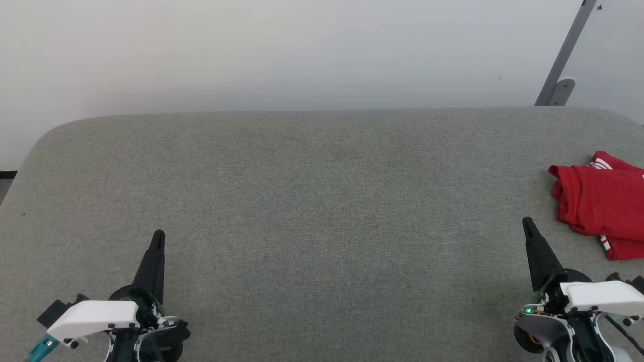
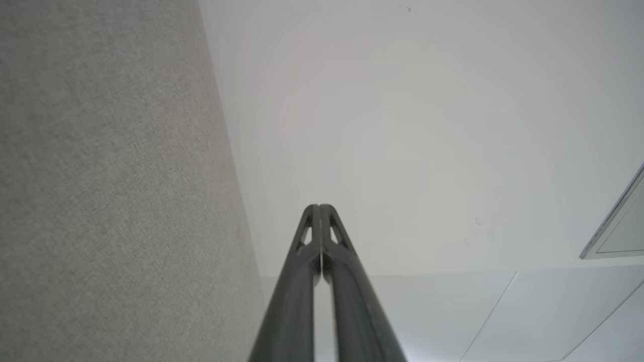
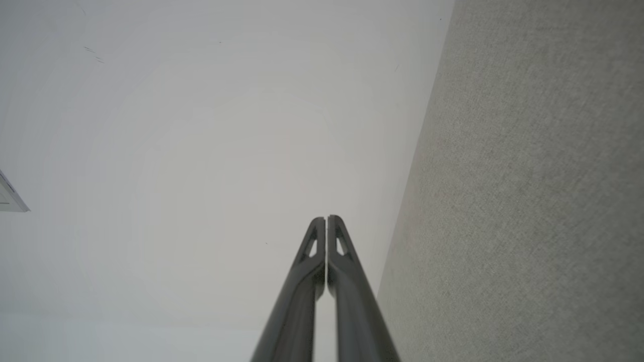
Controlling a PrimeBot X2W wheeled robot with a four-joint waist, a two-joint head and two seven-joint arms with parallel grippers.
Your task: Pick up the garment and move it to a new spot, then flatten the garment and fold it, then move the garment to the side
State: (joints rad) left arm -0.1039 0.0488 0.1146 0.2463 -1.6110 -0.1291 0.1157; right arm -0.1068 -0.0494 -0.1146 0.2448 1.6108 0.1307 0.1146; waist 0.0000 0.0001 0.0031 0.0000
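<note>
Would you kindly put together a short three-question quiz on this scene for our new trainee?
1. True or false: the bunched red garment with white striped trim lies spread flat at the middle of the grey fabric-covered surface.
2. Multiple choice: on the left gripper, the two long dark fingers are A) wide open, B) shut together with nothing between them, C) shut on cloth.
3. Which gripper sits nearer the garment?
Key: 1 false, it lies bunched at the surface's right edge; 2 B; 3 the right gripper.
</note>
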